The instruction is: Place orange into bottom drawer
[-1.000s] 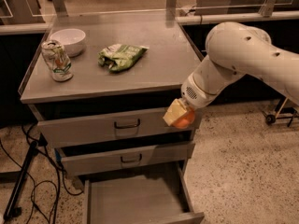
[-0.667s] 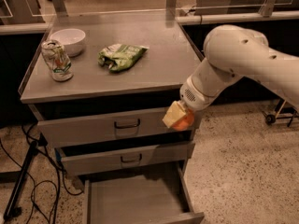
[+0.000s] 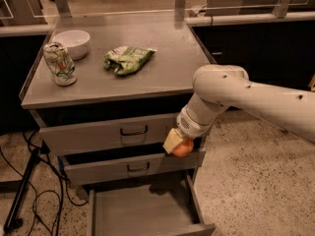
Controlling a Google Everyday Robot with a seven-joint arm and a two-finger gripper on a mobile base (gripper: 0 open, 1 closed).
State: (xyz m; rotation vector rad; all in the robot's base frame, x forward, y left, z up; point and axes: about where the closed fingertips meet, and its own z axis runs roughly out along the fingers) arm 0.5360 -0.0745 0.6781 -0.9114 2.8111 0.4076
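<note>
My gripper (image 3: 177, 144) hangs in front of the right end of the middle drawer, above the right side of the open bottom drawer. It is shut on the orange (image 3: 183, 148), which shows below the cream fingers (image 3: 171, 140). The bottom drawer (image 3: 142, 211) is pulled out, a grey flat-floored tray with nothing visible in it. My white arm (image 3: 246, 100) reaches in from the right.
On the grey cabinet top (image 3: 162, 73) stand a white bowl (image 3: 72, 43), a crumpled can (image 3: 59, 64) and a green snack bag (image 3: 127, 59). Two upper drawers with black handles (image 3: 134, 131) are slightly open. Black cables (image 3: 29, 191) lie on the floor at left.
My gripper with the orange has moved lower and a little left, from beside the top drawer to in front of the middle drawer.
</note>
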